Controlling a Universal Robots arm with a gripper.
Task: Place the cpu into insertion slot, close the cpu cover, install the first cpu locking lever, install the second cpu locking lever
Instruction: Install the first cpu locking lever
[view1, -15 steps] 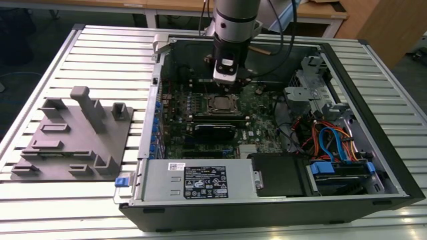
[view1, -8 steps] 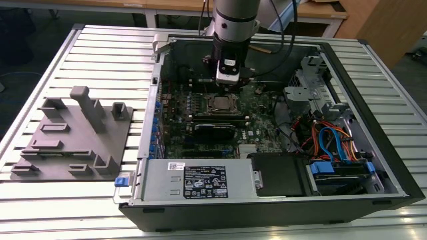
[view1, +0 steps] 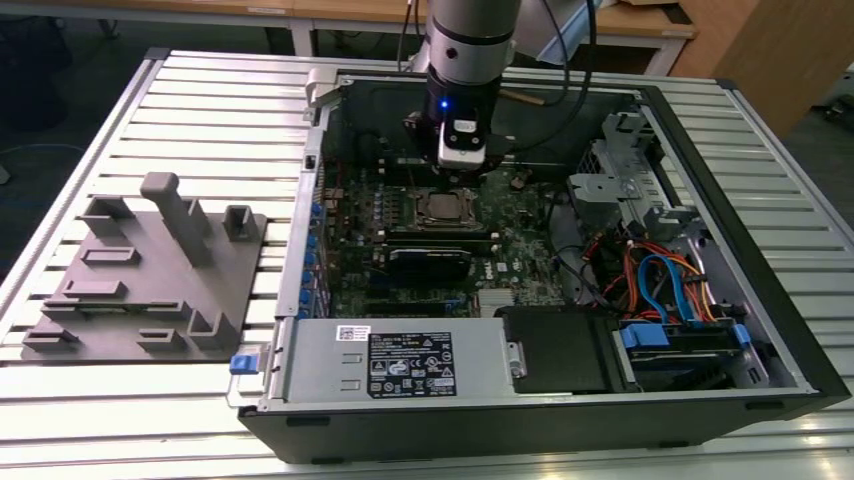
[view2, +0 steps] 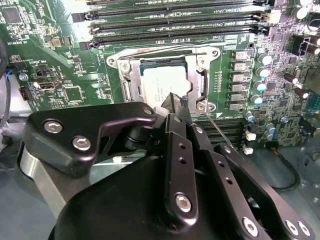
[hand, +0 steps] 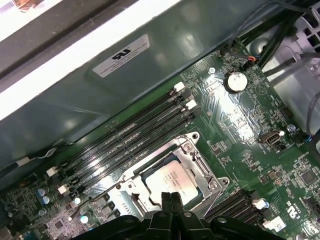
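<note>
Even room light, metal glare
The ribbed silver table (view1: 160, 420) shines bright, the black computer case (view1: 534, 440) is dimmer inside (a small blue light (view1: 443, 106) glows above), glare streaks the green circuit board (hand: 240, 120), and the black end effector (view2: 175, 102) looks dark.

The exterior view looks from high up, slantwise down on the open computer case (view1: 534, 425) that lies on a slatted table (view1: 200, 100). It stands far enough away to take in the whole case and the arm (view1: 470, 40) reaching into it. Both wrist views sit close over the motherboard (view1: 400, 230) (view2: 65, 75) (hand: 240, 130), each looking past the gripper (view1: 458, 165) (view2: 175, 102) (hand: 171, 199). The second wrist view faces the board steeply, with the gripper's black linkage large in front. The first wrist view faces the opposite way and more slantwise, toward the case's inner wall (hand: 100, 100). All three views share the cpu (view1: 437, 207) (view2: 165, 82) (hand: 172, 179). Both wrist views also share the memory slots (view2: 175, 25) (hand: 130, 140) beside it.
</note>
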